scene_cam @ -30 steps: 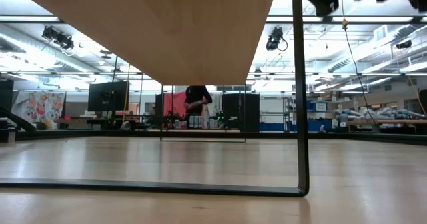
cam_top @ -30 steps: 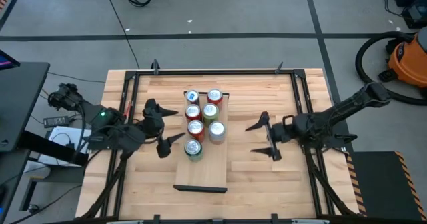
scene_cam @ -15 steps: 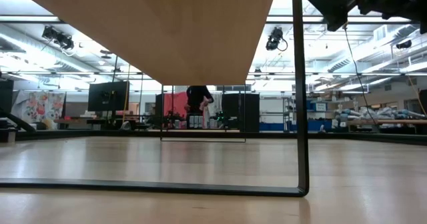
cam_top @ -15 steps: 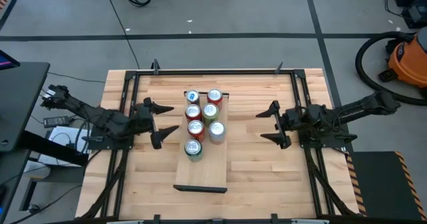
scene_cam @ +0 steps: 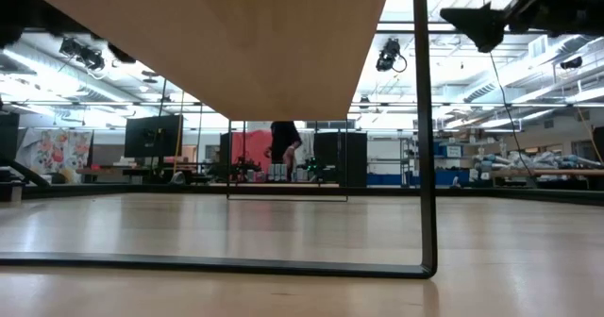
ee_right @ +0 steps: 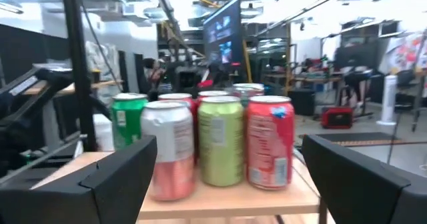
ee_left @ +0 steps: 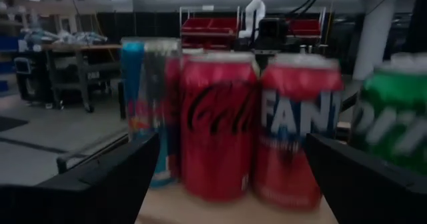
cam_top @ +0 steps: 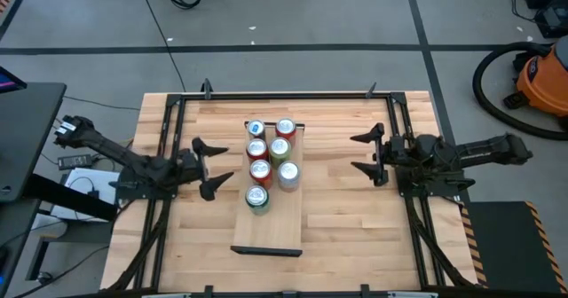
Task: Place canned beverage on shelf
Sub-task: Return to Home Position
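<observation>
The shelf [cam_top: 269,231] is a long light-wood plank in the middle of the table, raised on black end frames; the low view shows its underside [scene_cam: 236,43]. Several cans stand upright on its far half, among them a green can [cam_top: 257,198] nearest the front, a silver-topped can [cam_top: 288,173] and a blue can [cam_top: 256,129]. My left gripper [cam_top: 227,163] is open to the left of the cans, facing a red Coca-Cola can [ee_left: 217,127]. My right gripper [cam_top: 353,152] is open to their right, well clear, facing a lime-green can.
Black frame rails [cam_top: 167,147] run along the table's left and right sides beneath both arms. The shelf's near half is bare wood. An orange vacuum [cam_top: 543,78] stands on the floor beyond the table's right far corner. A person [scene_cam: 283,147] stands far off in the room.
My left gripper has sunk toward the table and tipped up to point level at the cans, its arm folding back toward the left edge. My right gripper has drawn back toward the table's right and far edges, away from the shelf. Both have stayed open, and the cans have not moved.
</observation>
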{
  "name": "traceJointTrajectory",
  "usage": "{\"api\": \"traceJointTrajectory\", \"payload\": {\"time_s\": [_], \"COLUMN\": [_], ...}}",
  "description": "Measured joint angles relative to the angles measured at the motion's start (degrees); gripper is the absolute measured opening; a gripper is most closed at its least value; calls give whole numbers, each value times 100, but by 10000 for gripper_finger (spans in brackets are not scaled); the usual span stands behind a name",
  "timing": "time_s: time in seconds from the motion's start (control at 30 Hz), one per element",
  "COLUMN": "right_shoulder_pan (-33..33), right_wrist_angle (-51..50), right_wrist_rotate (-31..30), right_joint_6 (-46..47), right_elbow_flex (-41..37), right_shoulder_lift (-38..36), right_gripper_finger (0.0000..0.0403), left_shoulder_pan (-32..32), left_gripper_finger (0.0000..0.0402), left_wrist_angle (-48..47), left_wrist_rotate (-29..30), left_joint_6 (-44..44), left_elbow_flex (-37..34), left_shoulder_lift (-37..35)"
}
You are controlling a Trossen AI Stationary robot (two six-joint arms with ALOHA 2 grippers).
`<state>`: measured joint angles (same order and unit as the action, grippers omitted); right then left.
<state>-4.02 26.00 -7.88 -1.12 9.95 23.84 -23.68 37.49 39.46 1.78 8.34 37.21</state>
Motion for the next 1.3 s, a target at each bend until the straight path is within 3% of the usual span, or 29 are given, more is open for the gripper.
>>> {"api": "traceJointTrajectory", "payload": {"time_s": [0.13, 0.33, 0.43, 0.53, 0.7, 0.93, 1.3], "right_shoulder_pan": [263, 571, 626, 630, 672, 674, 674], "right_wrist_angle": [590, 910, 854, 437, -726, -677, -664], "right_wrist_rotate": [-110, -489, -144, 251, -72, -517, -544], "right_joint_6": [137, 323, 548, 630, 1158, 1488, 1429], "right_elbow_flex": [-448, -880, -903, -900, -905, -905, -905], "right_shoulder_lift": [-210, -714, -1136, -1644, -2252, -2348, -2343], "right_gripper_finger": [379, 369, 366, 363, 356, 353, 354], "left_shoulder_pan": [0, -148, -376, -619, -778, -728, -730], "left_gripper_finger": [387, 386, 386, 386, 386, 386, 386], "left_wrist_angle": [915, 606, 617, 583, 641, 913, 896], "left_wrist_rotate": [-21, -16, -7, 179, -113, -216, -218], "left_joint_6": [204, 479, 757, 1093, 1361, 835, 783], "left_elbow_flex": [-725, -789, -789, -789, -791, -791, -793], "left_shoulder_lift": [-28, -85, -361, -734, -1261, -1330, -1325]}}
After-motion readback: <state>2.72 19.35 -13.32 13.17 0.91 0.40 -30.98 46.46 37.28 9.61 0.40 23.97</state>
